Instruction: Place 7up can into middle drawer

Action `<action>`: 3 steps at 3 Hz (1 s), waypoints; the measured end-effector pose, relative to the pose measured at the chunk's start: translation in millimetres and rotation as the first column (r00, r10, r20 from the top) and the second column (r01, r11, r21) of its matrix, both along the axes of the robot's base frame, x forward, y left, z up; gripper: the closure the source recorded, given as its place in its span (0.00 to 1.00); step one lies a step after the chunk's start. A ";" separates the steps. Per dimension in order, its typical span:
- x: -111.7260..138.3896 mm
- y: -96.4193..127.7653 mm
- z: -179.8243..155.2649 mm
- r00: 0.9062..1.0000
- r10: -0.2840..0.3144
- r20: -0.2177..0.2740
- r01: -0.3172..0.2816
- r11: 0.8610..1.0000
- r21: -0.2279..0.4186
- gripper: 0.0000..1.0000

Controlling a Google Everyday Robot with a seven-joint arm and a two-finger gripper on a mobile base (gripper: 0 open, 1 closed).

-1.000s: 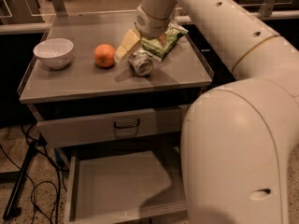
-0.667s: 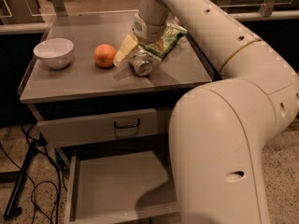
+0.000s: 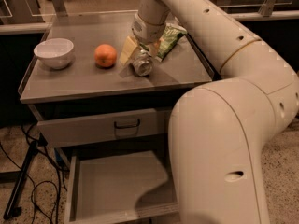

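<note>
The 7up can (image 3: 142,65) lies on its side on the grey cabinet top (image 3: 84,78), its shiny round end facing me. My gripper (image 3: 134,52) reaches down from the arm and sits right at the can, over its far upper side and touching or nearly touching it. The middle drawer (image 3: 112,185) is pulled out below the cabinet at the bottom of the view, and its bare grey tray holds nothing. My arm's large lower segment (image 3: 219,157) covers the drawer's right part.
An orange (image 3: 105,55) lies just left of the can and a white bowl (image 3: 54,52) farther left. A green snack bag (image 3: 167,40) lies behind the can. A shut drawer front with a black handle (image 3: 127,124) is above the open drawer. Cables (image 3: 28,181) lie on the floor at left.
The gripper stays at the can, which has not moved. The arm's big lower segment has shifted and now sits farther left, baring more floor at the right.
</note>
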State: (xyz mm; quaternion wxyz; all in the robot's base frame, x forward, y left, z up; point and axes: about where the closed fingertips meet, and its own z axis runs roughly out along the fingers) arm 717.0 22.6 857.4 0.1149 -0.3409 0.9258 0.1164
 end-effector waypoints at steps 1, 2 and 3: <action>0.0 0.0 0.0 1.000 0.000 0.000 0.000 1.000 0.000 0.50; 0.0 0.0 0.0 1.000 0.000 0.000 0.000 1.000 0.000 0.81; 0.6 0.4 0.0 1.000 0.004 0.005 -0.004 1.000 0.001 1.00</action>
